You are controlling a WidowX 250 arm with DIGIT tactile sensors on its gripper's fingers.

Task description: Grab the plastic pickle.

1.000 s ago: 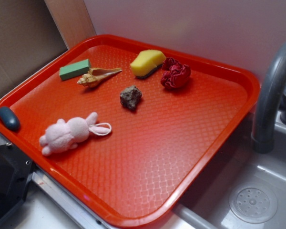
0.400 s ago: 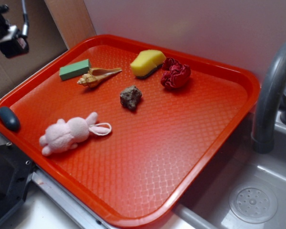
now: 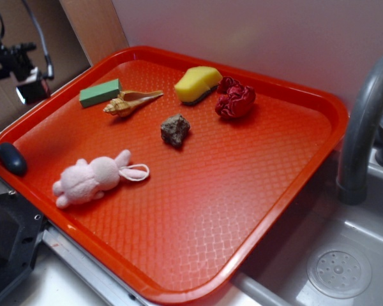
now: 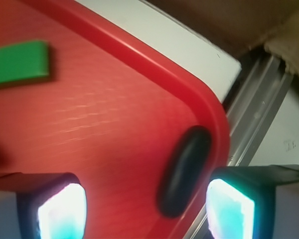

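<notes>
Gripper (image 4: 144,211) spread above plastic pickle (image 4: 185,169).

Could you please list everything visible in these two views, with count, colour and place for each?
tray: one, red, fills most of the exterior view.
plastic pickle: one, dark teal, on the tray's left rim corner.
plush bunny: one, pink, right of the pickle.
stone: one, brown, mid-tray.
seashell: one, tan, beside the block.
block: one, light green, far left of the tray.
sponge: one, yellow, far edge.
crumpled cloth: one, dark red, touching the sponge.
faucet: one, grey, right edge.
sink drain: one, grey, lower right.
end effector: one, black, open, above the tray's left corner with the pickle between its fingers in the wrist view.
</notes>
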